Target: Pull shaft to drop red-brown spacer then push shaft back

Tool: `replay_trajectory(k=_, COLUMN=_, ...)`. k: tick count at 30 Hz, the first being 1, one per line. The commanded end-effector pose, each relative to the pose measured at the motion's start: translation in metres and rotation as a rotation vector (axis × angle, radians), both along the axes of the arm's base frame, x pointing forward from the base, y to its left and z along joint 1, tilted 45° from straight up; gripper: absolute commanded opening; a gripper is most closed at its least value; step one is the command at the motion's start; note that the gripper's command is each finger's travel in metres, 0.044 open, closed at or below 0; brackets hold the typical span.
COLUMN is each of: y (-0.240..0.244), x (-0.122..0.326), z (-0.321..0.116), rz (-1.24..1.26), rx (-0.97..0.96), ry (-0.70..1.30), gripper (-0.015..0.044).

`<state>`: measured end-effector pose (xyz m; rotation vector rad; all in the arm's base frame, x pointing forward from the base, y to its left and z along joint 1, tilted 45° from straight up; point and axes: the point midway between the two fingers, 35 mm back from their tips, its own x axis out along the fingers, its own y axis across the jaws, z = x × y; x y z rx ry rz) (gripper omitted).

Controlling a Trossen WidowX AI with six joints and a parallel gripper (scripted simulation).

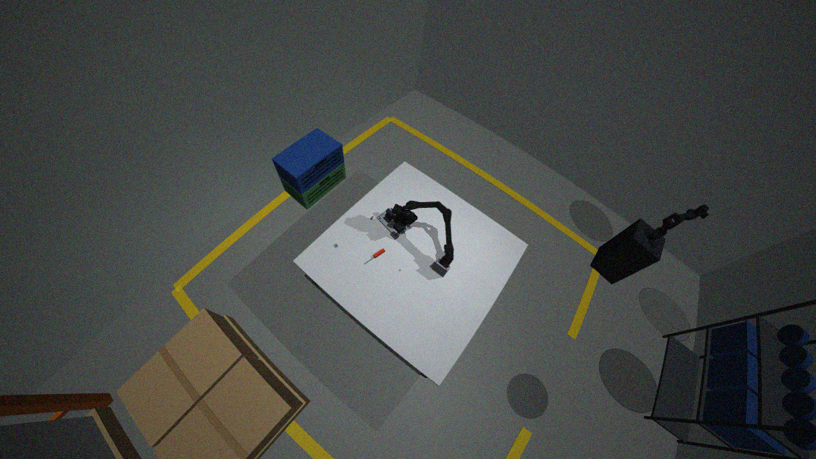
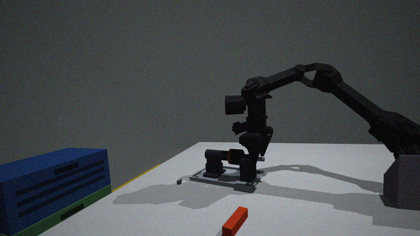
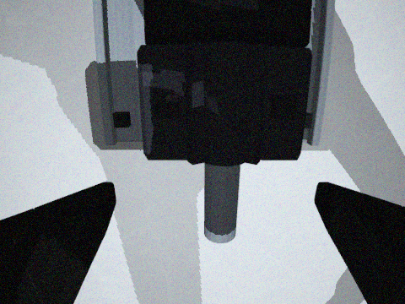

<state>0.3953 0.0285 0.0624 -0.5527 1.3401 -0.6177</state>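
Between open fingers: smooth cylindrical shaft [image 2: 262, 159] [image 3: 221, 203].

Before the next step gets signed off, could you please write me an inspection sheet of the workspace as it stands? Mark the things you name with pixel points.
Surface: white table top [image 1: 456, 308] [image 2: 308, 217], shadows across it.
Shaft: light end [image 2: 261, 159] [image 3: 220, 203] sticks out of the near block.
Red-brown spacer [image 2: 229, 156]: up on the assembly, not on the table.
Tray [image 2: 217, 183] [image 3: 322, 76]: under the assembly.
Clutter: orange-handled screwdriver [image 1: 378, 252] [image 2: 235, 220]; small grey piece [image 2: 179, 181] beside the tray.
Gripper [image 3: 216, 192]: open, fingers either side of the shaft end, holding nothing.
Cables: nothing seen.
Surroundings: blue crate [image 1: 308, 153] [image 2: 55, 176], cardboard boxes [image 1: 228, 393], yellow floor lines [image 1: 228, 245].
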Motion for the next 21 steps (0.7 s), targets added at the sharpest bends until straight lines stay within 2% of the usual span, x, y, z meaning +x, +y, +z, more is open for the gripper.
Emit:
replay_trajectory(k=1, y=-0.0048, x=0.0001, z=-0.0037, rz=0.001, rx=-0.004, ry=0.002, gripper=0.044)
replay_trajectory(k=21, y=-0.01, x=0.0005, z=-0.0088, rz=0.001, rx=-0.004, ry=0.002, gripper=0.044)
